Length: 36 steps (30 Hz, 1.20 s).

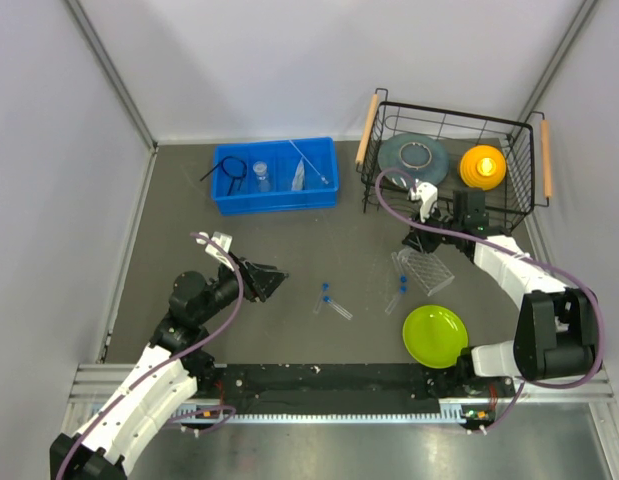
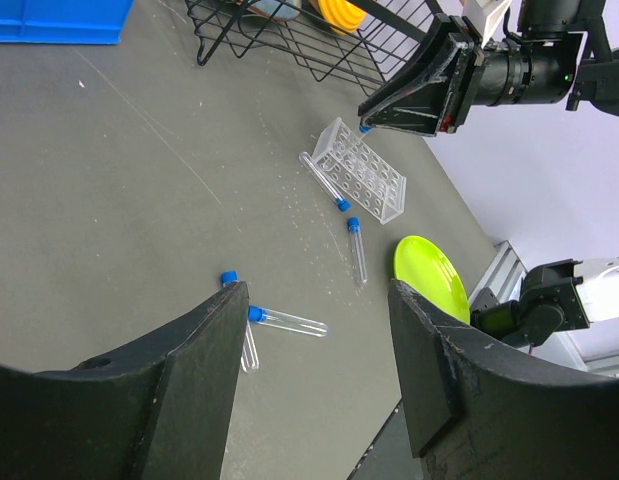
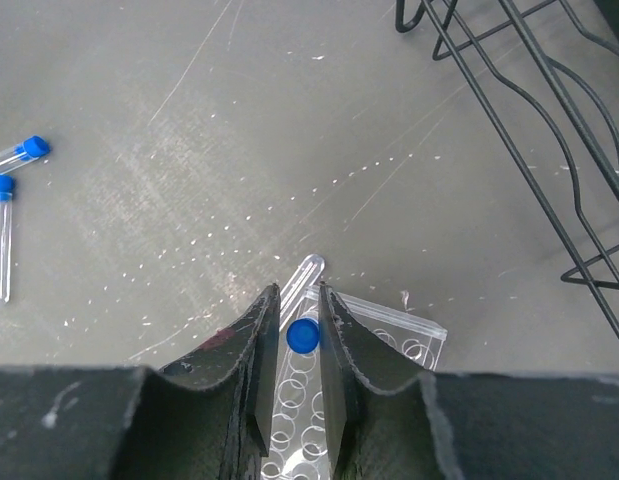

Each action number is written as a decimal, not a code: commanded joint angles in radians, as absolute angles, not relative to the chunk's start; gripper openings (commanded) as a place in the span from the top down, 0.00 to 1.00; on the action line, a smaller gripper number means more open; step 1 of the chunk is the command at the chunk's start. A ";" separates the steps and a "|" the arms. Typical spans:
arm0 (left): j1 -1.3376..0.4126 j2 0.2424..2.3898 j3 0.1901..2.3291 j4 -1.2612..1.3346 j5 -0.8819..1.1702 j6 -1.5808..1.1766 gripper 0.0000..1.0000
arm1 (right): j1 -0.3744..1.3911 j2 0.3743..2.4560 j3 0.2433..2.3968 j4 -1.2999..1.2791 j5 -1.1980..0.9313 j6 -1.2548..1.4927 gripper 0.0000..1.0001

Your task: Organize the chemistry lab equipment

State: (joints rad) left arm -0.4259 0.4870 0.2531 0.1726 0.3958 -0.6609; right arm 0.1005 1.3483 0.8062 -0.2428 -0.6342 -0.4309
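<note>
My right gripper hovers over the clear perforated tube rack, its jaws a sliver apart around the blue cap of a tube standing upright in the rack. Another tube lies against the rack's left side. Two more capped tubes lie mid-table, and one lies by the rack. My left gripper is open and empty to the left of the tube pair. The blue bin holds the black ring on a rod, the small jar and the packet.
A black wire basket at the back right holds a grey dish and an orange bowl. A lime-green plate lies near the right arm's base. Grey walls close in the table on three sides.
</note>
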 commanded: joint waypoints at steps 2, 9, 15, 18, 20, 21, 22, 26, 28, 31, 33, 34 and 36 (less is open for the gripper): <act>-0.426 0.483 0.258 0.199 0.402 -0.673 0.36 | 0.086 1.315 0.831 -0.242 -0.680 -0.457 0.76; -0.426 0.488 0.262 0.169 0.370 -0.710 0.22 | 0.087 1.282 0.828 -0.242 -0.687 -0.459 0.69; -0.426 0.521 0.270 0.150 0.351 -0.758 0.01 | 0.087 1.246 0.827 -0.244 -0.678 -0.463 0.55; -0.426 0.583 0.293 0.152 0.397 -0.750 0.01 | 0.086 1.218 0.827 -0.242 -0.675 -0.468 0.48; -0.426 0.650 0.313 0.144 0.451 -0.732 0.01 | 0.074 1.198 0.827 -0.244 -0.680 -0.468 0.45; -0.426 0.676 0.339 0.137 0.468 -0.724 0.01 | 0.068 1.187 0.828 -0.242 -0.686 -0.468 0.41; -0.426 0.734 0.354 0.123 0.485 -0.718 0.01 | 0.061 1.174 0.827 -0.241 -0.693 -0.468 0.39; -0.436 0.914 0.473 0.019 0.620 -0.677 0.15 | 0.017 1.134 0.816 -0.227 -0.764 -0.457 0.33; -0.466 1.037 0.552 -0.104 0.606 -0.634 0.20 | 0.005 1.121 0.810 -0.216 -0.787 -0.445 0.33; -0.583 1.178 0.719 -0.352 0.448 -0.532 0.21 | -0.044 1.101 0.807 -0.212 -0.836 -0.428 0.32; -0.675 1.277 0.828 -0.472 0.373 -0.499 0.25 | -0.051 1.094 0.808 -0.216 -0.860 -0.422 0.30; -0.699 1.311 0.862 -0.513 0.298 -0.492 0.26 | -0.051 1.091 0.811 -0.219 -0.868 -0.422 0.30; -0.750 1.403 0.951 -0.614 0.237 -0.482 0.36 | -0.051 1.085 0.815 -0.238 -0.894 -0.414 0.28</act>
State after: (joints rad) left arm -0.6674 1.2839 0.8082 -0.3302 0.4137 -0.5674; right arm -0.0437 1.1191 0.8059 -0.2478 -0.7971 -0.4328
